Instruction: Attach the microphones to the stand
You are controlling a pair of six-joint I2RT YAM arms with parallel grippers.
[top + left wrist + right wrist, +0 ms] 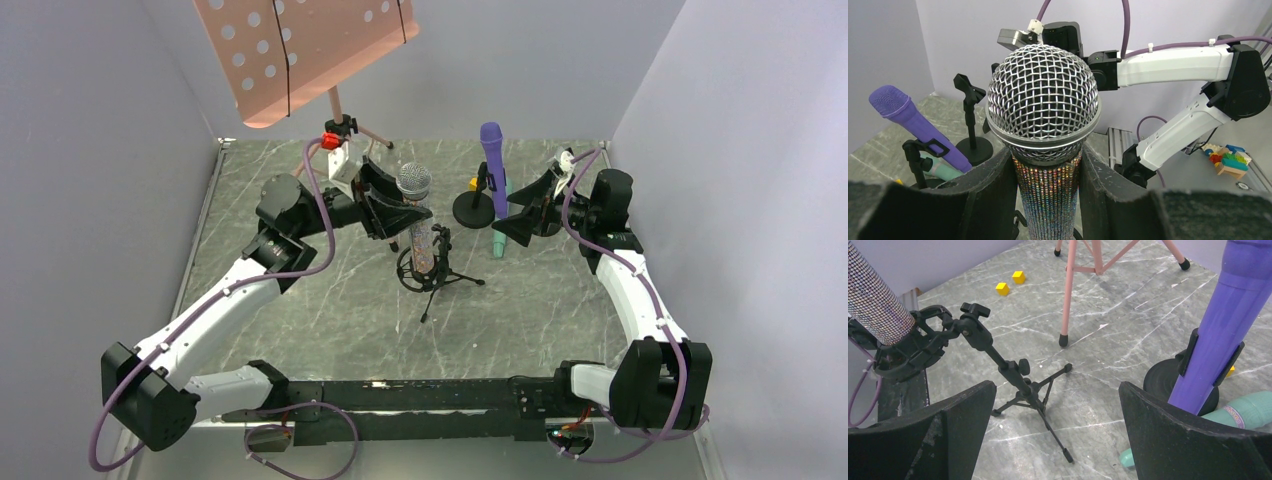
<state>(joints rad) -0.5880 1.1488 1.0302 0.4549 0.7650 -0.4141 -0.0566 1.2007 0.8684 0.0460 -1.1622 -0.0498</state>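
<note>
Progress stood at roughly one of three. The purple microphone was upright in the clip of a round-base stand, so that item was complete. The bronze microphone was in hand: the left gripper was closed on its glittered body, a finger pressed to either side, with the lower part inside the shock mount of the tripod stand. Whether it was fully seated could not be confirmed, as the mount hid the lower end.

The mint-green microphone lay on the table just beside the purple one's base, not yet attached. An empty clip stand stood near for it. The right gripper hung with jaws wide apart and nothing between them, close to the green microphone.

Obstructions — the purple microphone and its stand crowded the green one. The pink music stand and two yellow cubes sat well clear behind.
</note>
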